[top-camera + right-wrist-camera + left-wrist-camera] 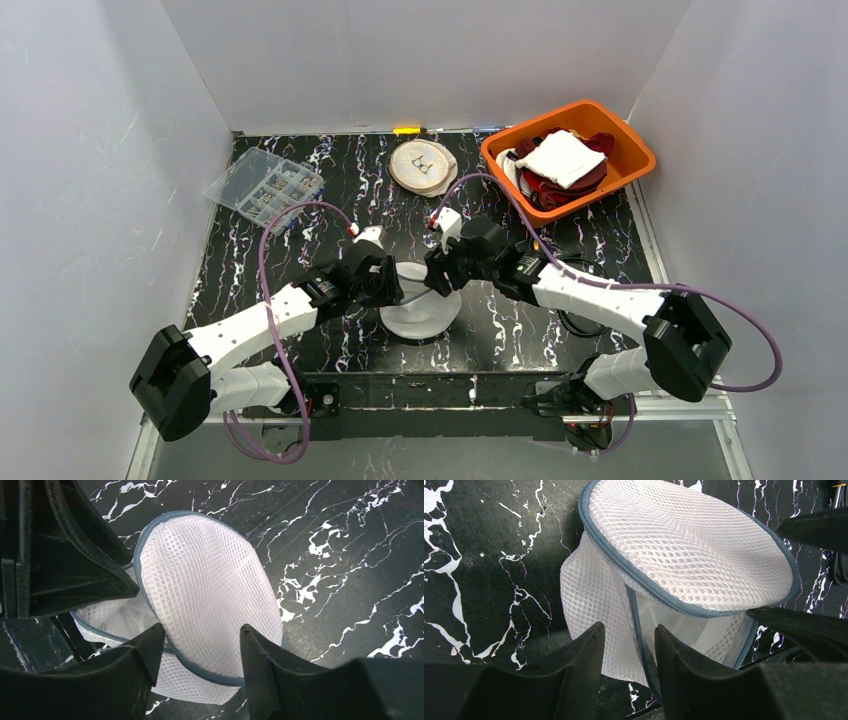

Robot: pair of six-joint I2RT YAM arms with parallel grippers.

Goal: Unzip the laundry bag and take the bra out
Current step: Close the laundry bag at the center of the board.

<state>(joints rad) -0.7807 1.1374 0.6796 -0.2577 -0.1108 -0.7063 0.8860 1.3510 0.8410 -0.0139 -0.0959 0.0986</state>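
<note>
Now the left pincer point(629, 627) sits half open round the laundry bag point(684, 545), grip unclear. The right pincer point(201, 627) is partly open over its top rim.

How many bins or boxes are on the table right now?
2: a clear compartment box at the back left and an orange bin at the back right; others may be hidden.

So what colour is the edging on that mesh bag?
Blue-grey edging on the white laundry bag, clearest in the left wrist view.
</note>
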